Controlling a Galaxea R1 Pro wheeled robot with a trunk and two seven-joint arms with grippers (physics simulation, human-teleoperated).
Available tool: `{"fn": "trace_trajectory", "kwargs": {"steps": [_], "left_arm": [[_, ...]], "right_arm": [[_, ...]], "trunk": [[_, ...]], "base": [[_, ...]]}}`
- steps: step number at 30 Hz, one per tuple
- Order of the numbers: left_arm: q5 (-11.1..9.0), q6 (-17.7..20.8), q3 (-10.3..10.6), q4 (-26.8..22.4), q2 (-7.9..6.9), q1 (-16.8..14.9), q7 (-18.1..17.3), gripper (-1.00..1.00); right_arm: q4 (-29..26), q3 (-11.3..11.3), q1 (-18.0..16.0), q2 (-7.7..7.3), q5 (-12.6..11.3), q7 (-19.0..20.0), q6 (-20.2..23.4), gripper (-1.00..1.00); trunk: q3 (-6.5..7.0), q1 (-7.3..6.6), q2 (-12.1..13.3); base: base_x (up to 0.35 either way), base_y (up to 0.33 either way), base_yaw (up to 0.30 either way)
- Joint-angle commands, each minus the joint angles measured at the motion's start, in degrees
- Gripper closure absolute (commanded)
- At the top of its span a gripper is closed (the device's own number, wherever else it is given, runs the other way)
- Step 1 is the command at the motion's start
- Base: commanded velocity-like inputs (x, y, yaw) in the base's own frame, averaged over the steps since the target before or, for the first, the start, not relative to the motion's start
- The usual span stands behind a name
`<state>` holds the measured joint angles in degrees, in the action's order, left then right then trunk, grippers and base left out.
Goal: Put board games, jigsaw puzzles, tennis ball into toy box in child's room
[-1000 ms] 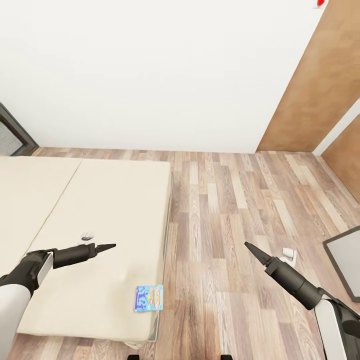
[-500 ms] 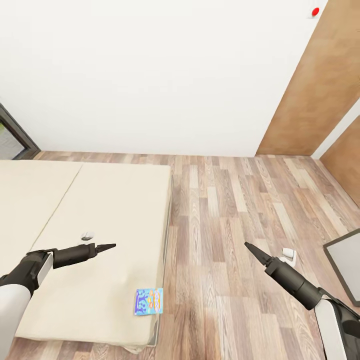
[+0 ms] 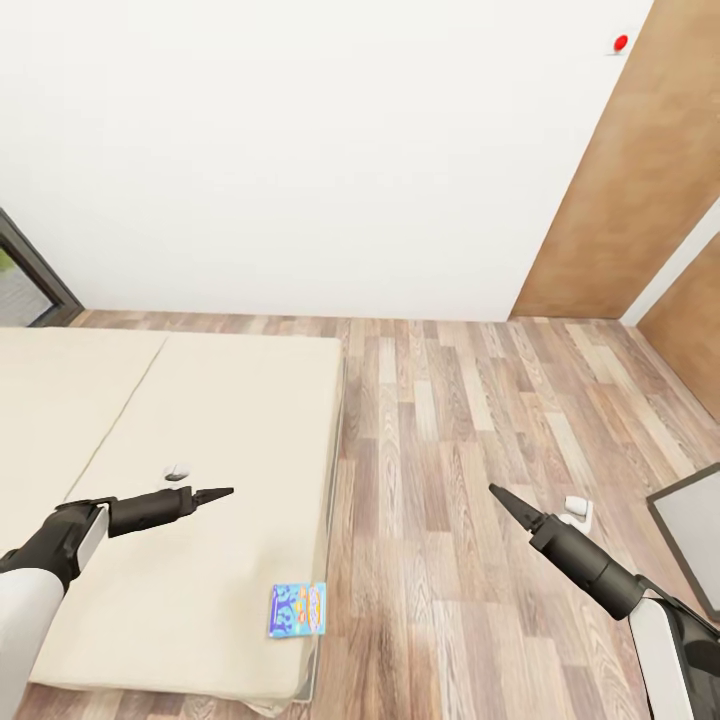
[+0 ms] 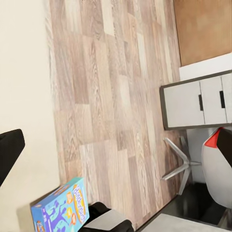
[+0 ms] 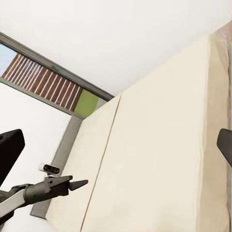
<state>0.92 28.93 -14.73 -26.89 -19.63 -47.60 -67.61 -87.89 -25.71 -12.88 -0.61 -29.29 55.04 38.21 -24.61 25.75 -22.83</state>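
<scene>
One blue board game (image 3: 297, 610) with a busy cover lies flat on the cream bed (image 3: 220, 410), near the mattress's right edge and front corner. It also appears in the left wrist view as the board game (image 4: 60, 209). My left gripper (image 3: 215, 493) hovers over the bed, up and to the left of the game, open and empty. Over the wood floor, right of the bed, my right gripper (image 3: 500, 497) is also open and empty. A pale grey slab in a dark frame, the drawer unit, pokes in at the right edge.
A small white camera is mounted on my left arm. Another small white camera is mounted on my right arm. In the left wrist view there is a white drawer unit (image 4: 198, 104) and a chair base (image 4: 176, 164). Wood panels (image 3: 630, 170) line the right wall.
The whole head view has shifted a little downward, so the camera moved. Both arms keep their pose, and the board game lies where it was on the bed.
</scene>
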Motion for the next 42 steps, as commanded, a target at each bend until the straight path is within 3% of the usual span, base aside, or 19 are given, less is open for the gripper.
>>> {"fn": "trace_trajectory", "kwargs": {"steps": [1,42], "left_arm": [[0.1,0.6,-0.2,0.0,0.06,0.0,-0.2,-1.00],[0.1,0.6,-0.2,0.0,0.12,-0.1,-0.2,-1.00]], "right_arm": [[0.0,0.0,0.0,0.00,-0.2,0.1,0.4,-1.00],[0.1,0.0,0.0,0.00,-0.3,0.0,-0.5,-1.00]], "trunk": [[0.01,0.03,-0.1],[3.91,0.03,-0.1]], "base": [[0.000,0.000,0.000],[0.000,0.000,0.000]]}}
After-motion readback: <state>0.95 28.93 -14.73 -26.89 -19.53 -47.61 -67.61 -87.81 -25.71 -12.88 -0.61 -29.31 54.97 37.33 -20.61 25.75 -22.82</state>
